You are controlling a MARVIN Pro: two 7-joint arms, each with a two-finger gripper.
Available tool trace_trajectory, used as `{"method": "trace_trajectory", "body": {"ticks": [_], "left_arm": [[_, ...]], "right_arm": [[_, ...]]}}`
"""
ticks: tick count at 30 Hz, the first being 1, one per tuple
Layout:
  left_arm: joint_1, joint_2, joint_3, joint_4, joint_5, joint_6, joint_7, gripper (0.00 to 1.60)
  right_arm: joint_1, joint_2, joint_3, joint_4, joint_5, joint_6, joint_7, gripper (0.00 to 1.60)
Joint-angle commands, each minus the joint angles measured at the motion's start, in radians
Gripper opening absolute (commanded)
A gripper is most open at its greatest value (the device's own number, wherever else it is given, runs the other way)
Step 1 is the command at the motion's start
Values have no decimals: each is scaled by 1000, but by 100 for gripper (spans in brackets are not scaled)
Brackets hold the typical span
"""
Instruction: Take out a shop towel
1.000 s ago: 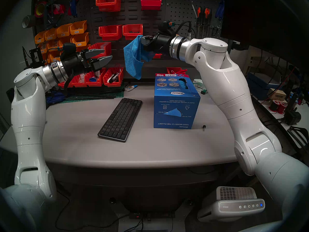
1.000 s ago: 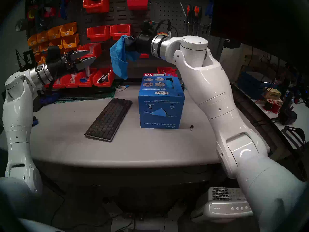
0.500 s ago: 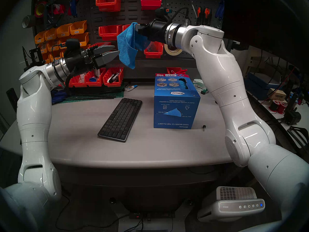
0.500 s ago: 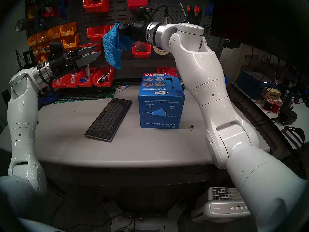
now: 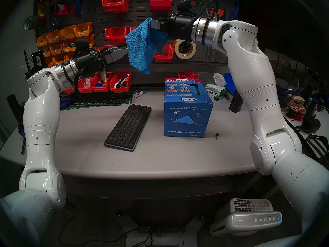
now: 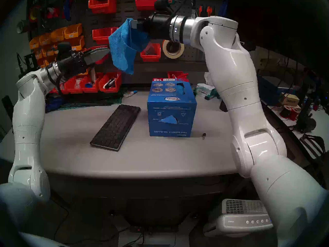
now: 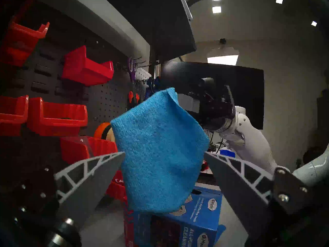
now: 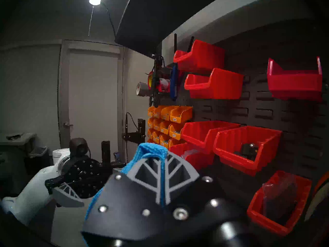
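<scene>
cloth: bright-blue microfiber, limp; the shop towel (image 5: 140, 48) is hung in the air above and to the left of the blue box (image 5: 187, 114), fully clear of it and touching nothing on the table (image 5: 160, 161).
grip: the right gripper (image 5: 154, 24) is closed tight on the towel's top corner; in the right wrist view a fold of blue is seen pinched between the two fingers (image 8: 151, 170).
long axis: the towel is draped straight down from the pinched corner, its lowest tip pointed at the table well above the box top.
left gripper (image 5: 122, 52): spread wide, nothing held; it is aimed roughly level at the towel's left edge, tips just beside the cloth. Contact cannot be settled from the head views.
key relation: in the left wrist view the towel (image 7: 160, 152) is framed between the two open fingers (image 7: 92, 173), lying ahead of them; the left arm is judged the nearer free one for a second grip.
box: a further blue towel is seen poking from the front slot of the box.
task state: judged essentially done, one towel being out.
risk: a swinging cloth may be missed if the left jaws are closed early.
</scene>
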Motion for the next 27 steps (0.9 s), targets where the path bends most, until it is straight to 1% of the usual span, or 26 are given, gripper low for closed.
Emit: {"method": "trace_trajectory", "body": {"ticks": [1,2,3,7,12,16,27], "left_arm": [[-70,33,9,12,-44,-28,-105,160],[-69,39,16,13,-56,-32,-88,160],[-75,40,15,24,-47,-36,-105,160],[-78,59,28,44,-48,-59,-110,160],[-77,66,43,55,-44,-78,-113,160],[-77,67,54,56,-43,-95,-121,160],[-83,63,77,55,-40,-118,-121,160]], "right_arm": [[-25,45,25,-25,9,0,26,0],[-23,45,26,-21,8,-1,26,0],[-20,46,27,-15,7,-3,27,0],[3,46,15,1,-4,-11,39,0],[18,47,-9,-2,-15,-17,59,0],[13,53,-22,-14,-26,-22,75,0],[1,57,-21,-33,-40,-25,98,0]]}}
